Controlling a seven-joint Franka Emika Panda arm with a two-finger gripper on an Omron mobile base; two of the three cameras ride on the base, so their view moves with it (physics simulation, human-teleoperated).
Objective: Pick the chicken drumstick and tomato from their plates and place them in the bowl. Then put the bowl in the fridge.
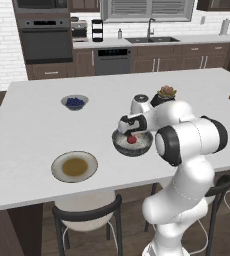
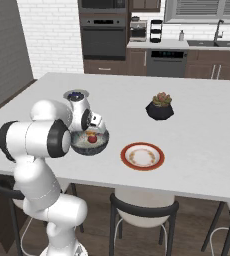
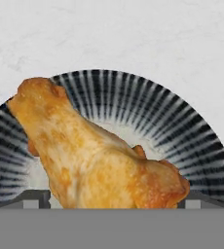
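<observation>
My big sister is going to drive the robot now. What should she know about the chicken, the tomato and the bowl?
Gripper: closed, holding the chicken drumstick, just above the bowl.
Chicken drumstick: held in the gripper, over the bowl.
Tomato: in the bowl.
Plates: the orange-rimmed plate and the grey-rimmed plate sit bare on the white counter.
Done: the tomato is in the bowl.
Left: let go of the drumstick into the bowl, lift the hand away, grab the bowl, carry it to the fridge and put it inside.
</observation>
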